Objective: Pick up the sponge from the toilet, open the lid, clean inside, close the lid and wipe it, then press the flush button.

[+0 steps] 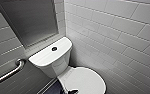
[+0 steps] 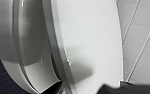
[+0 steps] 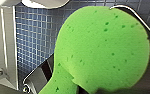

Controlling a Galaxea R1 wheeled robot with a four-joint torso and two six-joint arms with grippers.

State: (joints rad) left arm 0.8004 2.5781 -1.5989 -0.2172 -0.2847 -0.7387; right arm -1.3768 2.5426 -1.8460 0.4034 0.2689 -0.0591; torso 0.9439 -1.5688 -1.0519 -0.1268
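The white toilet [image 1: 53, 62] stands in a tiled corner with its lid [image 1: 84, 80] down over the bowl. The dark round flush button [image 1: 54, 48] sits in the middle of the tank top. In the right wrist view, my right gripper [image 3: 89, 47] is shut on the bright green sponge [image 3: 103, 50], with metal fingers [image 3: 38, 75] on either side of it, above the blue mosaic floor [image 3: 33, 37]. A dark part of my left gripper [image 1: 72, 91] shows at the lid's near edge. The left wrist view looks close along the lid [image 2: 91, 37] and the bowl's side [image 2: 28, 50]. The left gripper holds the lid's near edge.
A metal grab bar [image 1: 8, 73] runs along the left wall. A grey panel [image 1: 31, 20] is set in the wall behind the tank. White tiled walls [image 1: 121, 37] close in on the right and behind.
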